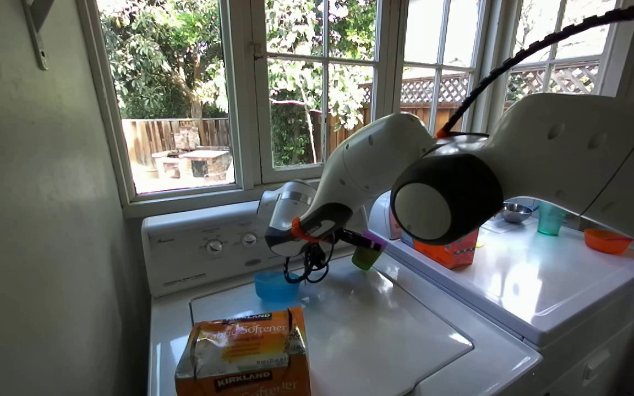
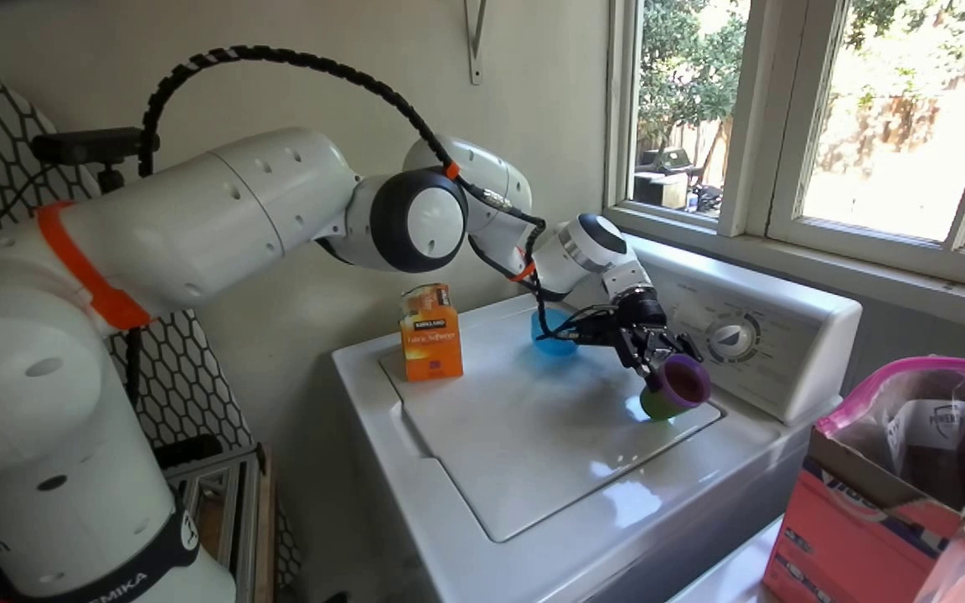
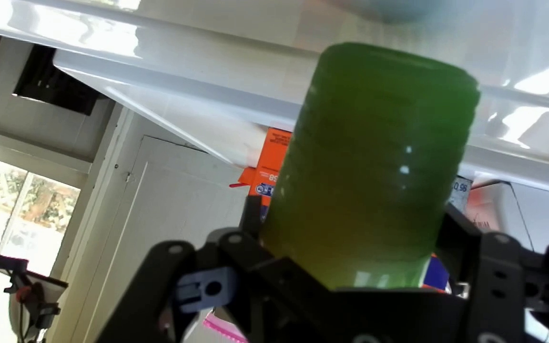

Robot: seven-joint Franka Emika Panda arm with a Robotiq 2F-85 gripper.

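Washing machine (image 2: 524,444) below; softener box (image 2: 432,339), blue container (image 1: 273,287) on top. Purple-rimmed green cup (image 2: 673,388) tilts low over machine, contact unclear — jaws spread wide, gripping cup's sides! Step looks like carrying; next move probably calls for firm hold, controlled tilt.

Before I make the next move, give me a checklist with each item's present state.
1. Tool closed on the green-and-purple cup: ok, gripped from both sides.
2. Cup upright: not ok, it is tilted.
3. Cup base clear of the washer lid: cannot tell; the views do not settle it.
4. Blue container standing on the lid: ok.
5. Hanging cable clear of the blue container: cannot tell; it crosses in front of it in an exterior view.
6. Fabric softener box apart from the tool: ok.
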